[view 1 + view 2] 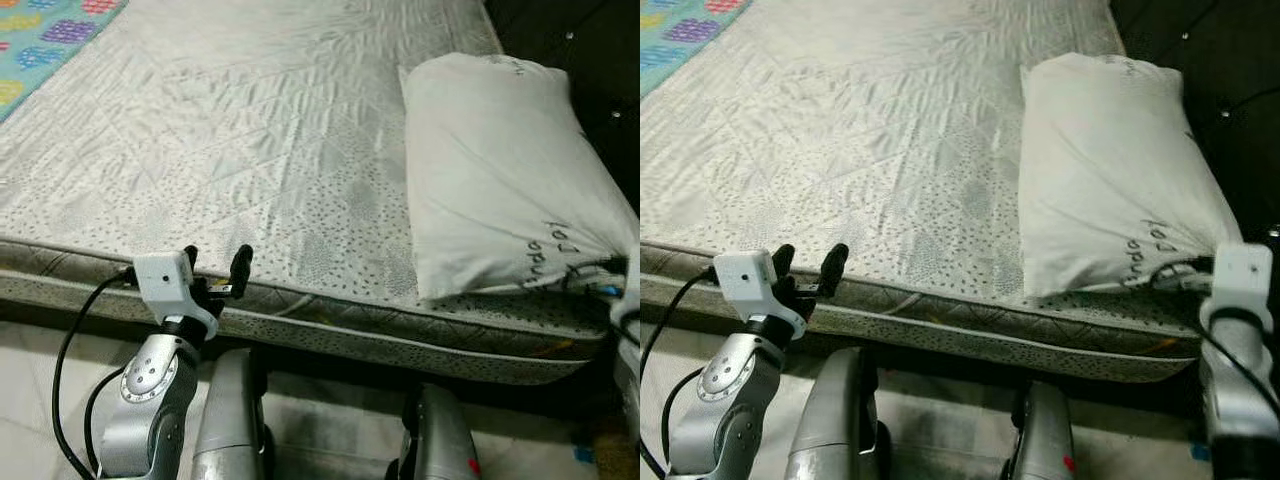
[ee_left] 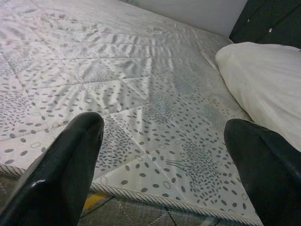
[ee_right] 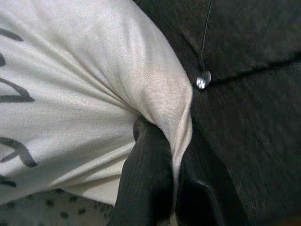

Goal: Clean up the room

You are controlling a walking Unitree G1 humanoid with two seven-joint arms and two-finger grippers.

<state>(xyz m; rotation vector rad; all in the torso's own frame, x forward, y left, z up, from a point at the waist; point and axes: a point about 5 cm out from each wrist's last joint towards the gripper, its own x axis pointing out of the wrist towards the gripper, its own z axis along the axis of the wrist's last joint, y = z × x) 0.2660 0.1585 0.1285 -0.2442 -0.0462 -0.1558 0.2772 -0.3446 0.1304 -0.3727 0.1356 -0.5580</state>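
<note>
Lying lengthwise up the mattress [image 1: 250,150], pillow [image 1: 490,170], right gripper [image 3: 171,188] pinching its near corner, left gripper [image 1: 215,262] spread apart.

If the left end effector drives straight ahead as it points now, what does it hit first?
Probably the mattress: the open left end effector points low across its near edge, with the pillow off to one side. Depth is unclear.

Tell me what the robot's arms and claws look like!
Both arms are shiny silver metal with round joints. Each wrist carries a small white camera box, and black cables loop off it. The left claw and right claw each have two long, glossy black fingers.
</note>
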